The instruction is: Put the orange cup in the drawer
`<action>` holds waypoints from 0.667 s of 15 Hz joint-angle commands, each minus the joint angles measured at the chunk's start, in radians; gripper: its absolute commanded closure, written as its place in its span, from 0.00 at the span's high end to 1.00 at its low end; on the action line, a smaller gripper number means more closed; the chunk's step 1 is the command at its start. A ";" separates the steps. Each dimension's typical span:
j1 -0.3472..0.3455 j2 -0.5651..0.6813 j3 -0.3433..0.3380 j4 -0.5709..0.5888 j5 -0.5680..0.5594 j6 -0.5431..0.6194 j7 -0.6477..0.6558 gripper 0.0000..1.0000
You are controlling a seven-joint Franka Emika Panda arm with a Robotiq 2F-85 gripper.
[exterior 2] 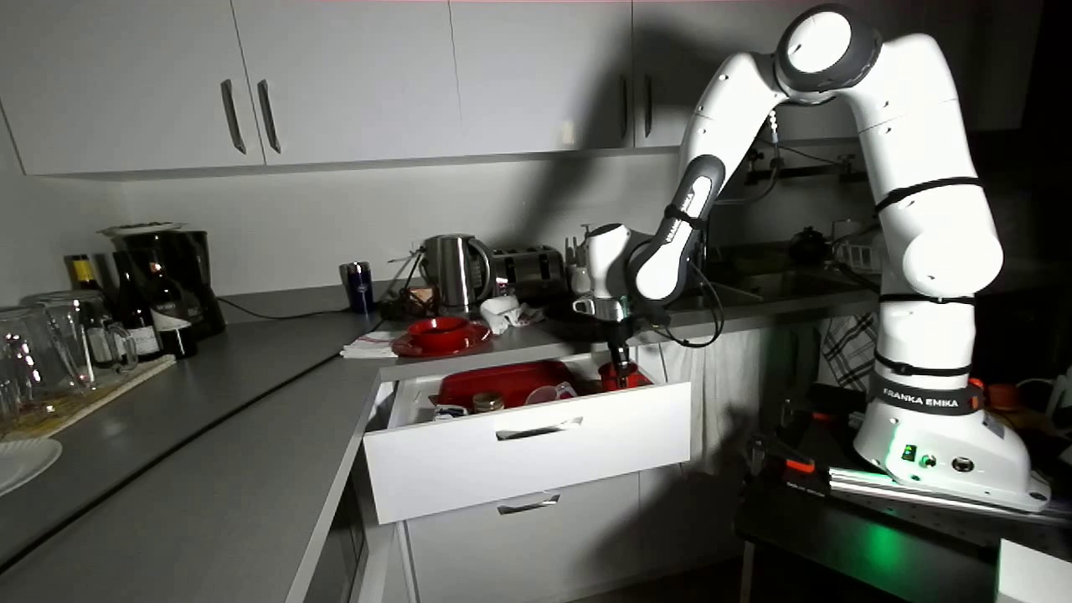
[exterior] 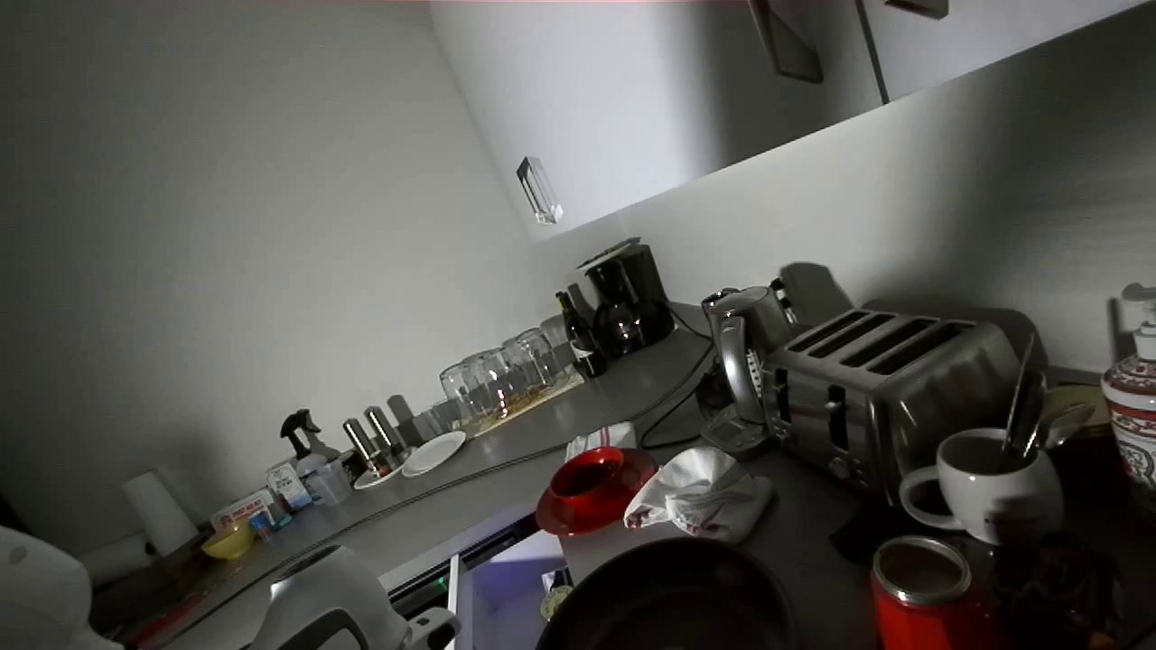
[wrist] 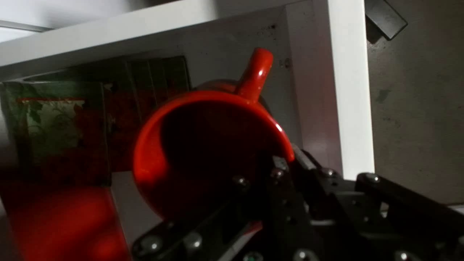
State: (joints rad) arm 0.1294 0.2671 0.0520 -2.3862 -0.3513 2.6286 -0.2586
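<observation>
Grey counter (exterior 2: 209,469), white arm (exterior 2: 913,134) angled down at its front edge
White drawer (exterior 2: 528,459) pulled out below that edge, near the inner corner; red tray (exterior 2: 511,377) inside, toward that corner; black gripper (wrist: 292,158) at the opposite end, pinching the orange-red cup (wrist: 214,141) by its rim, one finger within, one outside; cup inside the drawer; whether its base touches the drawer floor, I cannot tell

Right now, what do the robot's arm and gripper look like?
The arm is white and rounded, with black straps and a dark base band lettered FRANKA EMIKA. A thin black cable loops near the wrist. The gripper is black and jointed, with silver screws and grey fingertips.
</observation>
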 commanded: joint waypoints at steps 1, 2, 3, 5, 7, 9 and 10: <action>-0.008 0.038 -0.006 0.040 -0.023 0.017 0.016 0.07; -0.009 0.046 -0.005 0.046 -0.020 0.021 0.013 0.07; -0.013 0.056 -0.002 0.053 -0.014 0.029 0.006 0.07; -0.013 0.071 -0.001 0.061 -0.014 0.042 0.004 0.07; -0.013 0.084 0.001 0.068 -0.011 0.052 0.001 0.07; -0.012 0.095 0.002 0.072 -0.009 0.060 -0.001 0.07; -0.011 0.100 0.001 0.075 -0.011 0.063 0.001 0.07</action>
State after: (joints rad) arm 0.1204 0.3453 0.0502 -2.3310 -0.3513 2.6761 -0.2590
